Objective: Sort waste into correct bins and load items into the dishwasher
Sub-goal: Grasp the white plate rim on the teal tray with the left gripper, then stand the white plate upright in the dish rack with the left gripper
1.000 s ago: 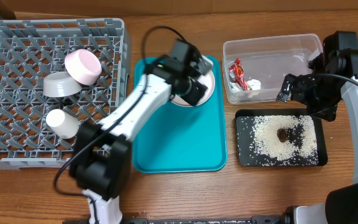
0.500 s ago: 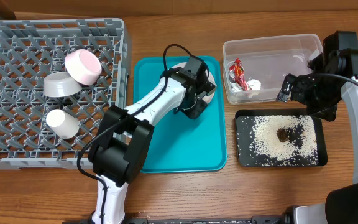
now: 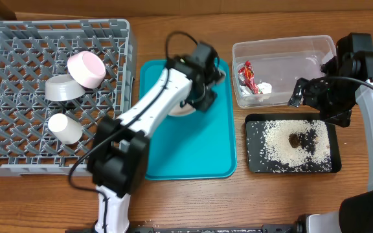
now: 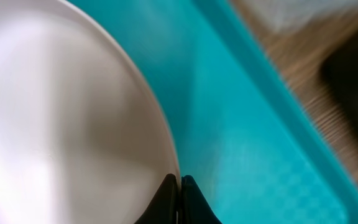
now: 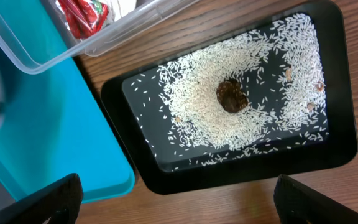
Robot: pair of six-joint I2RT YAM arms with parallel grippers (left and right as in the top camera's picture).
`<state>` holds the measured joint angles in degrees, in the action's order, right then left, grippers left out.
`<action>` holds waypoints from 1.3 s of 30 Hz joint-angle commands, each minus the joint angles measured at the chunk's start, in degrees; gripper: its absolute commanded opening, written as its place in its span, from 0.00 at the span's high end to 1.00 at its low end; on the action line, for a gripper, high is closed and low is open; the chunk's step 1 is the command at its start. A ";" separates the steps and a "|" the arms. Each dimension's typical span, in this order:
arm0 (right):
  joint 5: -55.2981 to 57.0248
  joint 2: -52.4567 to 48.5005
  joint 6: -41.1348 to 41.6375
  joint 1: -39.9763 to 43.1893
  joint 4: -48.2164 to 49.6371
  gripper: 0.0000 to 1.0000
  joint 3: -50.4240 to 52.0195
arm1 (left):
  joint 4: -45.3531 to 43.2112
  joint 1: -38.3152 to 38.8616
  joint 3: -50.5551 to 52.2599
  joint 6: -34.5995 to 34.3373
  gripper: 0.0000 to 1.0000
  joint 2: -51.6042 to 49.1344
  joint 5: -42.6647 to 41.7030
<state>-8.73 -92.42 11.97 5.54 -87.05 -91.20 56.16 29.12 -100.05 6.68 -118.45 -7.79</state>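
Left gripper (image 4: 179, 193) pinching plate (image 4: 61, 112) over teal tray (image 4: 241, 143), right gripper (image 5: 180, 202) wide, rice (image 5: 197, 118) in black tray (image 5: 348, 140)

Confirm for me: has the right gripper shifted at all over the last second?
No. In the overhead view the right gripper sits at the same spot beside the clear tub's lower right corner, at the black tray's upper edge, jaws open.
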 commanded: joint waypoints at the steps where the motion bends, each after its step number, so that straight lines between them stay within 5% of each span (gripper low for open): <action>1: 0.13 1.07 0.00 -0.11 0.11 0.00 -1.49 | 1.01 -4.35 -5.57 -4.72 0.96 9.68 -0.59; 8: 0.13 1.07 0.00 -0.11 0.17 0.00 -1.49 | 1.33 -16.74 -6.01 -6.73 0.96 19.28 -7.78; 22: 0.13 1.07 0.00 -0.11 0.09 0.00 -1.49 | 3.28 -40.76 -5.07 -5.38 0.96 12.07 -52.65; 27: 0.13 1.07 0.00 -0.11 -0.02 0.00 -1.49 | 4.35 -42.91 -5.07 -5.42 0.96 7.19 -56.46; 32: 0.13 1.07 0.00 -0.11 0.00 0.00 -1.49 | 5.20 -44.54 -5.07 -5.42 0.96 4.52 -50.90; 33: 0.13 1.07 0.00 -0.11 0.02 0.00 -1.49 | 5.46 -44.89 -5.07 -5.42 0.88 4.46 -49.22; 35: 0.13 1.07 0.00 -0.11 0.04 0.00 -1.49 | 6.10 -45.53 -5.07 -5.44 0.54 4.59 -47.45; 37: 0.13 1.07 0.00 -0.11 0.13 0.00 -1.49 | 6.23 -46.16 -5.11 -6.16 0.07 4.85 -47.52; 39: 0.11 1.07 0.02 -0.11 0.20 0.00 -1.49 | 6.47 -46.64 -5.11 -7.13 0.00 5.55 -47.56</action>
<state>-8.73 -92.42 11.99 5.54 -87.00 -91.22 62.26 -16.58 -105.34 0.89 -114.04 -56.25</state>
